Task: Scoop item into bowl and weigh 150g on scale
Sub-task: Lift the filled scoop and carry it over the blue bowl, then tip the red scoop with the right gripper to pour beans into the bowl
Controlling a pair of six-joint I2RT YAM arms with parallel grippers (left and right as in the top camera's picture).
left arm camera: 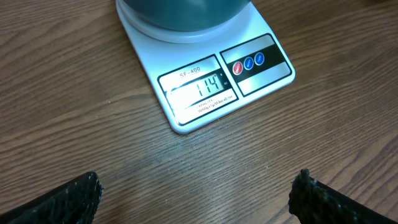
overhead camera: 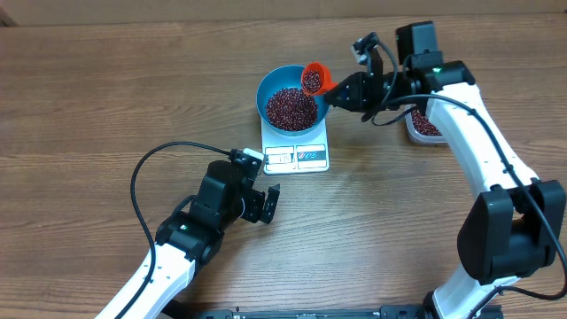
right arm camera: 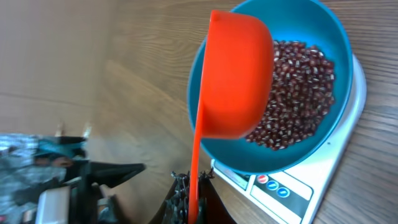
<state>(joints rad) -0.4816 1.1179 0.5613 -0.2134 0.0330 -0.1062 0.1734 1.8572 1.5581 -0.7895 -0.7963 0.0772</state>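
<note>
Lower left, the left gripper (overhead camera: pixel 268 202) hangs wide open, empty. At upper centre the beans (overhead camera: pixel 291 106) lie in the blue bowl (overhead camera: pixel 263 93) on the scale (overhead camera: pixel 297 158), whose display is short of target. Just right, the right gripper (overhead camera: pixel 341 91) clamps the loaded scoop (overhead camera: pixel 313 78) over the rim. A hasty tip could overshoot or scatter beans.

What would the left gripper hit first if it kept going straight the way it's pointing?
Most likely the front edge of the scale, by its display. Only bare table lies between it and the open left gripper, though height is hard to judge.
</note>
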